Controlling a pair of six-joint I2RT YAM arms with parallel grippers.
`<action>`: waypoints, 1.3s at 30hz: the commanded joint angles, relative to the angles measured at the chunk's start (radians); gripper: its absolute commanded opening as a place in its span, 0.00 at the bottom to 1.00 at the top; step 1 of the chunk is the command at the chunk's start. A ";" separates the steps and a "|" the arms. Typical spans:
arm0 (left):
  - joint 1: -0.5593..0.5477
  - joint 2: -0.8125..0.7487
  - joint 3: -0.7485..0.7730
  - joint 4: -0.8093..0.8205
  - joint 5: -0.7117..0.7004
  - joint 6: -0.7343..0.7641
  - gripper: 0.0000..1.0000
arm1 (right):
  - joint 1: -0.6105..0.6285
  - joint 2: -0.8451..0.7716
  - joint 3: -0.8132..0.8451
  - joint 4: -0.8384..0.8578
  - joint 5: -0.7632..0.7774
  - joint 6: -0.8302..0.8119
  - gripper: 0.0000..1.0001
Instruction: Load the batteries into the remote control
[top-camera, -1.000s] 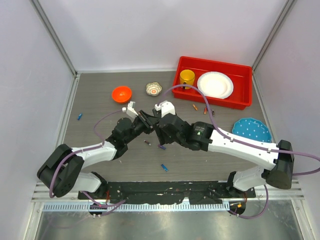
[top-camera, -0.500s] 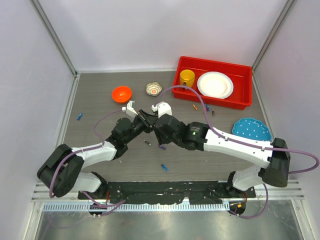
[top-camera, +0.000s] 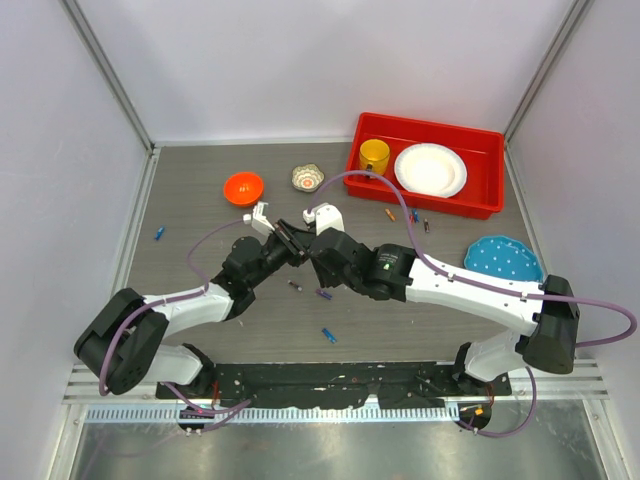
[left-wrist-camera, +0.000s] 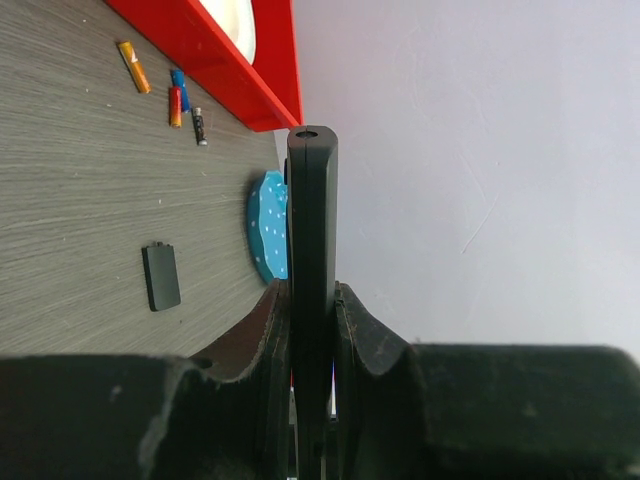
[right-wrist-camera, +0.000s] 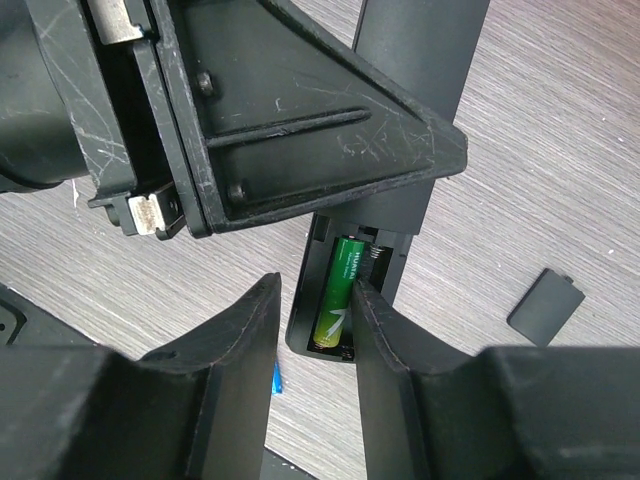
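Note:
My left gripper (left-wrist-camera: 312, 295) is shut on the remote control (left-wrist-camera: 312, 200), a slim black bar held edge-on above the table. In the right wrist view the remote's (right-wrist-camera: 301, 306) open slot faces up with a green battery (right-wrist-camera: 340, 290) lying in it. My right gripper (right-wrist-camera: 315, 285) is open right above that slot, one fingertip (right-wrist-camera: 362, 292) touching the battery's side. In the top view both grippers, left (top-camera: 283, 240) and right (top-camera: 318, 252), meet mid-table. Loose batteries lie near: dark (top-camera: 294, 285), purple (top-camera: 323, 294), blue (top-camera: 328, 335). The black battery cover (right-wrist-camera: 545, 307) lies on the table.
A red bin (top-camera: 480, 207) at the back right holds a yellow cup (top-camera: 374, 155) and a white plate (top-camera: 430, 169). More batteries (top-camera: 390, 213) lie before it. A blue dotted plate (top-camera: 503, 260), an orange bowl (top-camera: 243, 187), a small bowl (top-camera: 308, 177) and a blue battery (top-camera: 159, 233) are about.
My right gripper has closed partway over the remote. The left arm and remote have barely moved.

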 joint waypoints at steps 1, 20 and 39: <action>-0.004 -0.008 -0.003 0.084 -0.002 -0.014 0.00 | 0.010 -0.006 0.013 0.065 0.016 0.007 0.38; -0.004 -0.016 -0.011 0.091 -0.010 -0.012 0.00 | 0.008 0.012 0.008 0.068 0.017 0.010 0.25; -0.004 -0.010 -0.028 0.108 -0.029 -0.003 0.00 | 0.008 -0.107 0.011 0.028 0.048 0.048 0.66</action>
